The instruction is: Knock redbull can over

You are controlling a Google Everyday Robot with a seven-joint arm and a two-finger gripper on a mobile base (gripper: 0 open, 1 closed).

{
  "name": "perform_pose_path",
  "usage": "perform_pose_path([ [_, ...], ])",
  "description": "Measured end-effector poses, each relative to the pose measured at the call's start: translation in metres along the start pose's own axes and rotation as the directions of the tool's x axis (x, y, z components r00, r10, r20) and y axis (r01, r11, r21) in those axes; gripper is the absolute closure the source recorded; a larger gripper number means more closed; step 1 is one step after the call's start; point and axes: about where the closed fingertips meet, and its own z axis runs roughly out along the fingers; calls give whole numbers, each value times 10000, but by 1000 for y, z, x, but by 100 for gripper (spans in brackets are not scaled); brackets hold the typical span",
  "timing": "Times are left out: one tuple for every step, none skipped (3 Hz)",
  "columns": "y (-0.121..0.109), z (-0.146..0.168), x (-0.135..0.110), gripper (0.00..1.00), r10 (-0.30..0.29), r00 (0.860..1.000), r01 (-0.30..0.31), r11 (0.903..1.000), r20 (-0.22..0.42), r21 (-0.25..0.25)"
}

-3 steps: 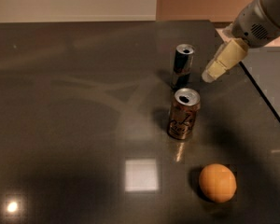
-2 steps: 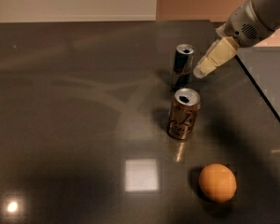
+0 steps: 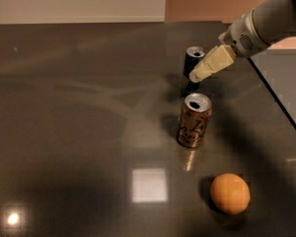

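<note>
**A:** Entry 1. Where is the redbull can (image 3: 190,68) standing?

**B:** It is standing upright toward the far side of the desk (image 3: 79,112), right of centre, with its silver top facing up.

**A:** And the gripper (image 3: 194,76)?

**B:** It is reaching in from the upper right on the grey arm (image 3: 266,26), slanting down to the left. Its cream tip is lying across the can's upper right side in this view. Touching or just in front: cannot tell. Whether the gripper is wide or narrow: cannot tell either.

**A:** What is crowding the can?

**B:** A wider brown-gold can (image 3: 193,125) with script lettering is standing upright just in front of it, on the near side. Its rim is overlapping the slim can's base in view. The gap between the two is not readable.

**A:** Anything else nearby?

**B:** An orange (image 3: 230,193) is sitting nearer still, a little to the right, well apart from both cans. A square light patch (image 3: 149,185) is reflecting off the desk left of the orange. The desk's right edge (image 3: 278,100) is running diagonally, near the cans on their right.
</note>
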Motion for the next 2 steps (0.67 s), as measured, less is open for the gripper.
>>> perform_pose_path([
  [-3,15,-1,0,235,9989,-237,9997,405,26],
  [-8,23,-3,13,387,9970,-386,9993,666,-16],
])
